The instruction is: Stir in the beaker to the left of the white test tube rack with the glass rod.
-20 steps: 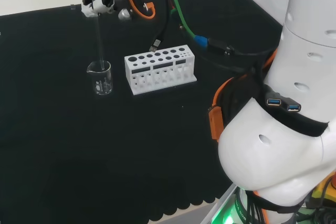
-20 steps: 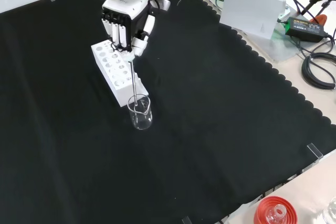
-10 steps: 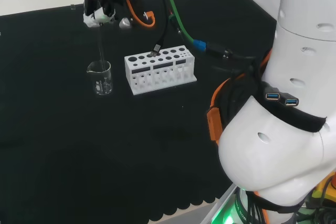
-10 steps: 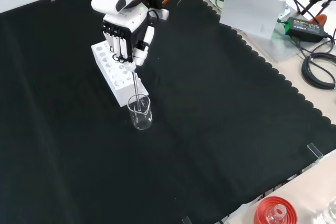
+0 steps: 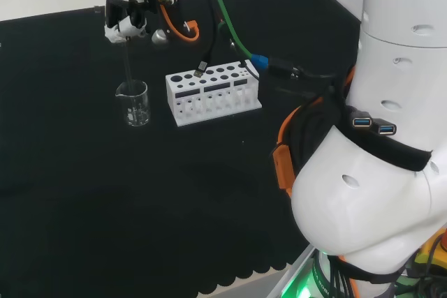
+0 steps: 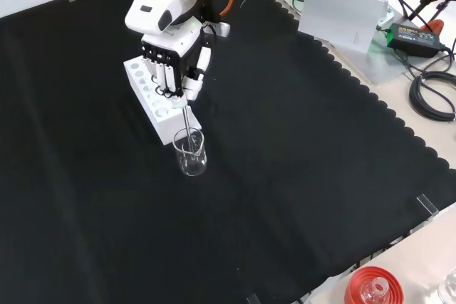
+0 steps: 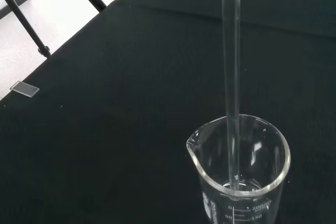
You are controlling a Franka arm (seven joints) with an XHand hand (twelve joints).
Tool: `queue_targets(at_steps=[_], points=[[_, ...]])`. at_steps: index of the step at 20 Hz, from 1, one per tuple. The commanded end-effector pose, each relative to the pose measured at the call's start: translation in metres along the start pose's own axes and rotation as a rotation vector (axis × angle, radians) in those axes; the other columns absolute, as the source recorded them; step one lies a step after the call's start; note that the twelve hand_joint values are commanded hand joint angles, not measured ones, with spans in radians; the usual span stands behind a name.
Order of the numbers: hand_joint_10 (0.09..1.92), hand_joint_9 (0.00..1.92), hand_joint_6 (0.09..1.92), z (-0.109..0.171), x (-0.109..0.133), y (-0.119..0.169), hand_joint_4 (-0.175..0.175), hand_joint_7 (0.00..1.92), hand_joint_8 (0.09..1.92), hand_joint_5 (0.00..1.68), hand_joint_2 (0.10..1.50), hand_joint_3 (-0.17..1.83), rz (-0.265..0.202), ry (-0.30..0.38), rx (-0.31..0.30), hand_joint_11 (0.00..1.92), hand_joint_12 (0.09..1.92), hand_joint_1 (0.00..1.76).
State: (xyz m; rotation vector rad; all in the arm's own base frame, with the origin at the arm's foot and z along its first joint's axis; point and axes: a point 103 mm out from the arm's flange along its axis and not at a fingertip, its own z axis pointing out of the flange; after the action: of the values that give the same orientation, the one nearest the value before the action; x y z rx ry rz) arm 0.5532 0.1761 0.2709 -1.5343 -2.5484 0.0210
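Observation:
A clear glass beaker stands on the black cloth, to the left of the white test tube rack in the head view. In the front view the rack lies just behind the beaker. The hand hangs above the beaker, fingers curled round the top of a glass rod. The rod hangs nearly upright with its lower end inside the beaker, close to the bottom.
Orange and green cables trail from the wrist over the rack. The arm's white links stand at the head view's right. A red ribbed stand sits at the front view's bottom edge, off the cloth, and boxes and cables lie beyond the cloth's scalloped edge.
The hand with the rod has come down a little. The rod's tip stays inside the beaker, which has not moved.

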Motion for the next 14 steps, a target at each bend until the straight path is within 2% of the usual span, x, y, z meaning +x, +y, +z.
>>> queue_targets(at_steps=[1, 4, 9, 14], points=[[0.63, 1.64, 0.09, -0.003, -0.008, 0.01, -0.175, 1.3, 0.77, 1.35, 1.08, -0.17, -0.007, 0.009, 0.008, 1.57, 0.72, 1.32], [0.63, 1.64, 0.09, -0.005, -0.016, 0.013, -0.175, 1.3, 0.77, 1.35, 1.08, -0.17, -0.003, 0.0, 0.015, 1.57, 0.72, 1.32], [0.63, 1.64, 0.09, -0.01, -0.028, -0.001, -0.175, 1.3, 0.77, 1.35, 1.08, -0.17, 0.018, 0.007, 0.006, 1.57, 0.72, 1.32], [0.63, 1.64, 0.09, -0.01, -0.027, -0.018, -0.175, 1.3, 0.77, 1.35, 1.08, -0.17, 0.035, 0.001, -0.005, 1.57, 0.72, 1.32]])
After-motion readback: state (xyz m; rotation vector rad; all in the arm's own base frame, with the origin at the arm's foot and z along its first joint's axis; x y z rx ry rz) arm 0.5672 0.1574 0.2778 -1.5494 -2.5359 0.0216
